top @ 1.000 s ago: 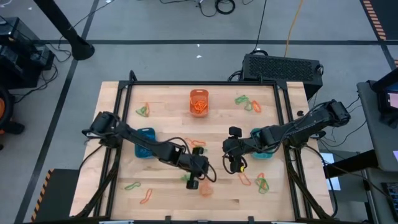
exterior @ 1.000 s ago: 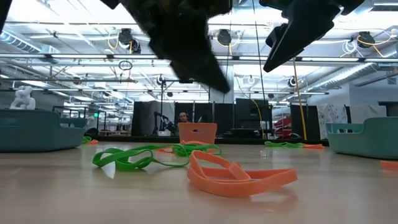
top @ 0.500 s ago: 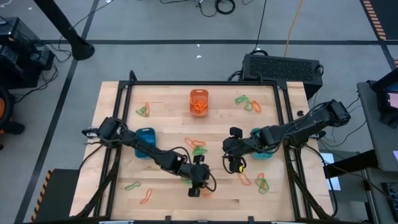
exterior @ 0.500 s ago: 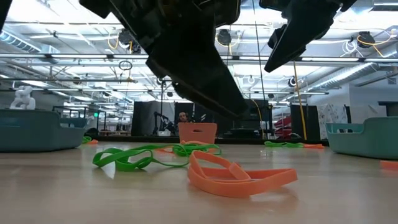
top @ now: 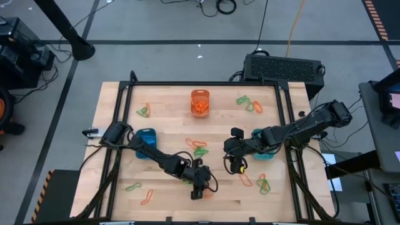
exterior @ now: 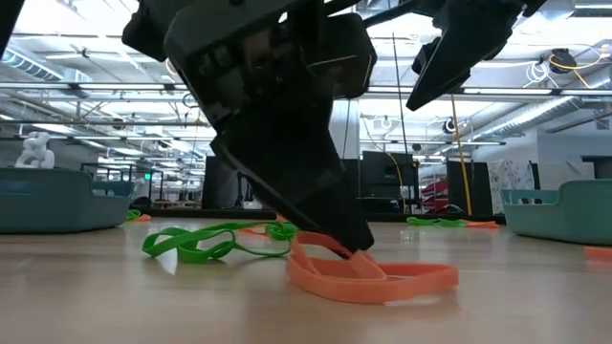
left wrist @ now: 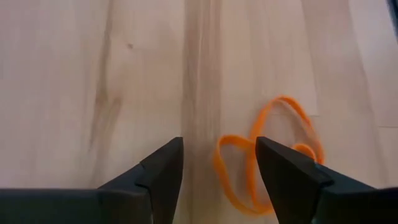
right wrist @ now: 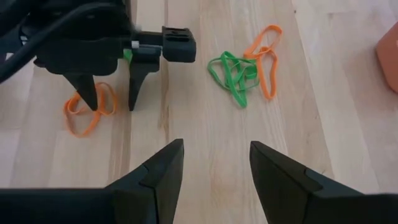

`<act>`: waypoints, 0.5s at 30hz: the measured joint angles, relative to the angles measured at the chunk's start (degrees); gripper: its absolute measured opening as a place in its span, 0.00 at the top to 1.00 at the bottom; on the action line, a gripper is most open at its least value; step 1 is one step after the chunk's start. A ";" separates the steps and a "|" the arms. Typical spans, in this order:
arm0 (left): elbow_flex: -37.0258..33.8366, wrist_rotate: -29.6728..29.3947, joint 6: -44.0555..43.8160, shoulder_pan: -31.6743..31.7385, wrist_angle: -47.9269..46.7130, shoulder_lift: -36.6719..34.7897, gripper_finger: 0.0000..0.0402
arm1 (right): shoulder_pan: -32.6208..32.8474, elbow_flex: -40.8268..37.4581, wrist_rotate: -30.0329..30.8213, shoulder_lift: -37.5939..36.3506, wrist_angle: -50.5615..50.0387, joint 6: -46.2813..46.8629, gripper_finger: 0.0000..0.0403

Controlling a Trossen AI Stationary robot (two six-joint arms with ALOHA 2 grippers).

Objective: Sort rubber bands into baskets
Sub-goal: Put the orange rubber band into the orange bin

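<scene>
High view: a wooden table [top: 169, 103] fills the frame centre. The orange basket [top: 199, 102] sits at upper centre with orange bands inside; the blue basket [top: 145, 143] lies at centre left, partly under the left arm; the teal basket [top: 260, 154] lies at centre right, mostly hidden by the right arm. Loose bands lie scattered: a mixed cluster [top: 144, 111] at upper left, another [top: 249, 104] at upper right, a green and orange tangle [top: 198, 147] at centre, a green band [top: 132, 186] and an orange band [top: 147, 199] at lower left, and a cluster [top: 262, 184] at lower right.

The left gripper [top: 197, 190] stands at lower centre, pointing down at the table. In the left wrist view its fingers [left wrist: 163, 171] are spread wide with part of a band's loop between them; the orange band [left wrist: 268, 157] lies on the wood, with one finger over part of it. In the low view that finger's tip meets the band [exterior: 368, 277] at the table surface; a green band [exterior: 206, 239] lies just left of it.

The right gripper [top: 235, 164] hangs right of centre, above the table. In the right wrist view its fingers [right wrist: 165, 169] are wide apart and empty, and the left gripper [right wrist: 112, 99] stands beyond them at upper left.
</scene>
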 joint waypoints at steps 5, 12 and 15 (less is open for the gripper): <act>0.18 1.28 0.56 0.03 -2.52 -0.13 0.48 | 0.00 0.00 0.00 0.00 -0.01 0.00 0.56; 0.21 0.61 5.26 0.03 -3.36 -0.13 0.50 | -0.01 0.00 0.02 0.00 0.30 -0.47 0.56; 0.18 0.37 6.50 0.03 -3.63 -0.13 0.54 | 0.00 0.00 0.01 0.00 0.27 -0.46 0.56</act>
